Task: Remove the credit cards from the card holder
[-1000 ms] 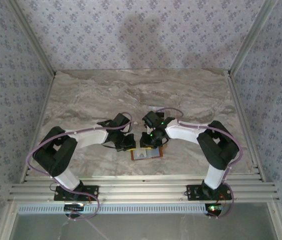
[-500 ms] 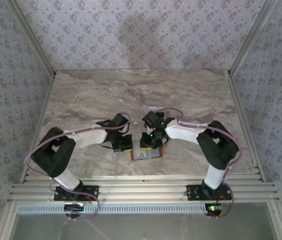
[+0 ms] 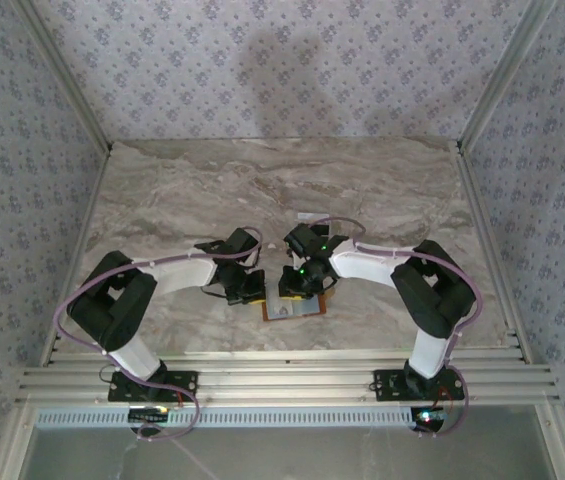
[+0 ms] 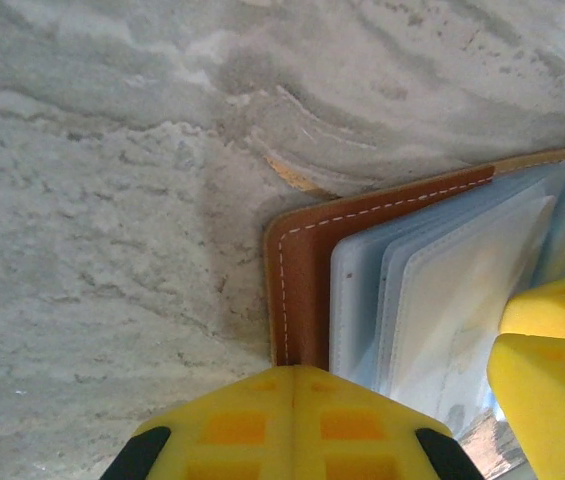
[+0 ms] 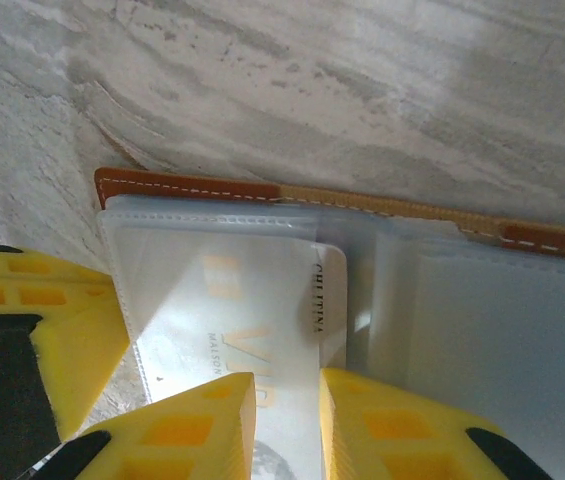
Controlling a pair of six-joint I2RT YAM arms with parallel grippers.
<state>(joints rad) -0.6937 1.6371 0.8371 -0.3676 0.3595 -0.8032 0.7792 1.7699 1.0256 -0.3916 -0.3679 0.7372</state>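
Marble table (image 3: 162, 190), patterned walls. Holder (image 3: 295, 308) lying open at lower center. Left gripper (image 4: 292, 425) pressing closed on its edge. Right gripper (image 5: 287, 400) open around card (image 5: 262, 320), still in sleeve. Extraction not under way.

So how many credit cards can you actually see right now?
1. A pale card printed "VIP" sits in the open card holder, between the right gripper jaws. Others may be hidden inside the cloudy plastic sleeves.
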